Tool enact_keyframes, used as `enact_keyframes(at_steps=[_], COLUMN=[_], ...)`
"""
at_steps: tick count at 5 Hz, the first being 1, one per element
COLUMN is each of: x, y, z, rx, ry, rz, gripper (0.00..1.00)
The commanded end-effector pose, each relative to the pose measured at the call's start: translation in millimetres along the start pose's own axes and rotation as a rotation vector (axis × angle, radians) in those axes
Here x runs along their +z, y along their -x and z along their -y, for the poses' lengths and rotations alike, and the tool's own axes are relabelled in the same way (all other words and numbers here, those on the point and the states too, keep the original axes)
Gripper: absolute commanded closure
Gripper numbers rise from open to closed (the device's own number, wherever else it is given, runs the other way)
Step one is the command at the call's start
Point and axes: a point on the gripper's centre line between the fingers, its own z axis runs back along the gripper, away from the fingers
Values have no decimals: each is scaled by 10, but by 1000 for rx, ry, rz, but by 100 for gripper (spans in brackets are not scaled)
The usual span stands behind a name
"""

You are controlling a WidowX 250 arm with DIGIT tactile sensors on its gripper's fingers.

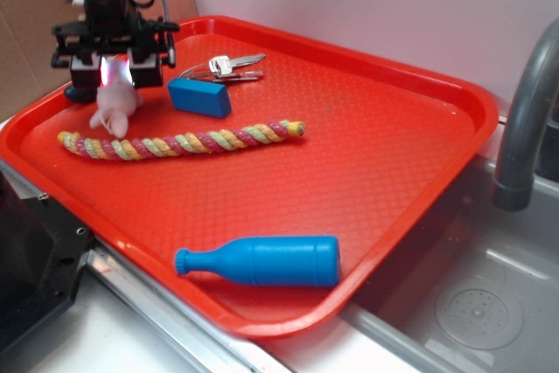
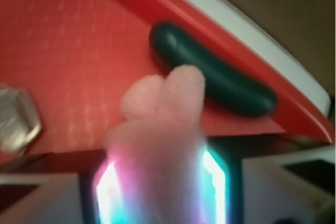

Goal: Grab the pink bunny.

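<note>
The pink bunny (image 1: 116,104) is a small pale pink plush toy at the far left of the red tray (image 1: 367,155). My gripper (image 1: 115,72) is shut on its upper part, and its lower body hangs down toward the tray floor. In the wrist view the bunny (image 2: 160,124) fills the space between my two glowing pads (image 2: 107,190), pressed on both sides, with two rounded fuzzy lobes sticking out ahead of the fingers. Whether it still touches the tray I cannot tell.
A pink-yellow twisted rope (image 1: 183,140) lies just in front of the bunny. A blue block (image 1: 199,96) and keys (image 1: 229,66) lie to its right. A dark green cucumber-shaped thing (image 2: 210,69) lies by the tray rim behind. A blue bottle (image 1: 260,261) lies near the front edge. A sink faucet (image 1: 524,111) stands at right.
</note>
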Motion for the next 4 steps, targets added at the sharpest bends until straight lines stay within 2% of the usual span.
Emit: enact_keyframes(at_steps=[1,2,3,4], x=[1231,1607,1841,1871], y=[163,310,358,406], z=[113,95,-1,-32], rx=[-188,-322,-358,-371], ry=[282,405,469,485], rz=[-7,-80,-106,-105], gripper=[100,100,100,100])
